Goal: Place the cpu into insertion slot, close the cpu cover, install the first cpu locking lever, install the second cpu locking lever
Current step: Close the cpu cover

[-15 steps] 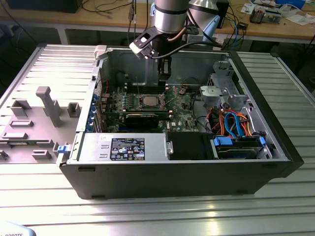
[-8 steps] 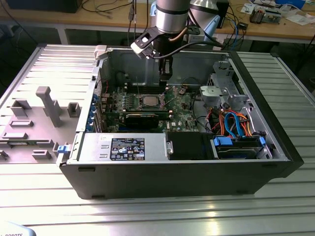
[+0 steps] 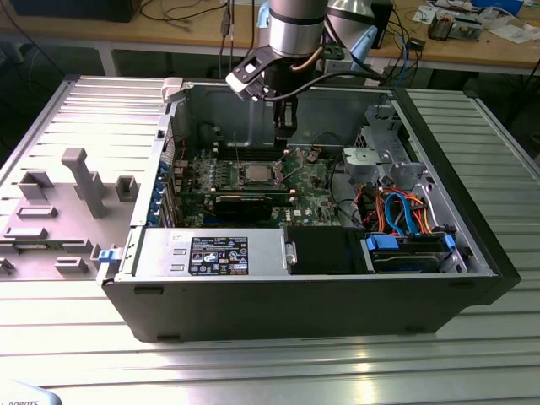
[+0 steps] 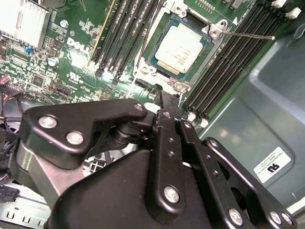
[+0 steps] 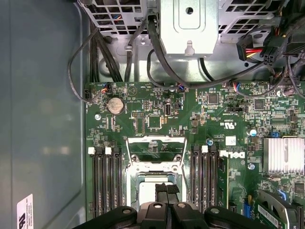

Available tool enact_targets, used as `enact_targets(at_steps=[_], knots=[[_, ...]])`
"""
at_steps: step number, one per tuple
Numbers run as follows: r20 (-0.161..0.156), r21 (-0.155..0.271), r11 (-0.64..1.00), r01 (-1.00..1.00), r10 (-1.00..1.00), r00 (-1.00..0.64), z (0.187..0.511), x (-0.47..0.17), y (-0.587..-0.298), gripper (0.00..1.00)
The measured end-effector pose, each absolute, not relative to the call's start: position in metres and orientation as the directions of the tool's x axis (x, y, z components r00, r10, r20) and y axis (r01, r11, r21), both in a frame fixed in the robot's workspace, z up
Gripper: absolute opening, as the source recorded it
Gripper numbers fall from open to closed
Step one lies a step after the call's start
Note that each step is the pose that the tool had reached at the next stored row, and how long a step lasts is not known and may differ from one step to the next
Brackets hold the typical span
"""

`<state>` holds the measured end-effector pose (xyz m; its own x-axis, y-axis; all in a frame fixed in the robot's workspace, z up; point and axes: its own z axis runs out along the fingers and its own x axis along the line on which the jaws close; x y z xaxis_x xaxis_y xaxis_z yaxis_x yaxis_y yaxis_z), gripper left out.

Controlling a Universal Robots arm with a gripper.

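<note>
- The chip (image 4: pixel 181 47) is already down in the socket (image 4: pixel 145 69), lying flat and square inside the rim, so the first step looks done to me.
- The cover (image 5: pixel 155 139) is not closed. In the first wrist view it stands swung back from the socket, and I see green board through its window.
- One lever (image 4: pixel 248 34) sticks out free beside the socket in the second wrist view, not latched. I cannot pick out the other one. By my reckoning the cover and both levers are left to do.
- My fingers (image 5: pixel 167 188) hang beside the chip, drawn together at the tips with nothing between them, as far as both wrist views show. They do not touch the chip.
- The chip's top is a pale, matte metal plate with rounded corners, set on a thin green border.
- The cover is a square frame of thin bright sheet metal, and the lever is a slim, springy-looking steel wire.
- The circuit board (image 5: pixel 214 124) is glossy green and crowded with small parts. Long black ribbed slots (image 4: pixel 228 62) run on either side of the socket, and a round silver coin battery (image 5: pixel 114 105) sits further off.
- All this lies in an open computer case (image 3: pixel 295 295), dark outside and grey sheet metal inside, on a ribbed metal tabletop (image 3: pixel 253 363).
</note>
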<state>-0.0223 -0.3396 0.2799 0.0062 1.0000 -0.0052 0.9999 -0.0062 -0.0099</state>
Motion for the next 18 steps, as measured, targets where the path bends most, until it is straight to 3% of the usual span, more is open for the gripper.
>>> enact_targets(at_steps=[18], knots=[[-0.005,-0.010,-0.006,1.000,1.000,0.006,0.2799,-0.0147,-0.3396,0.11]])
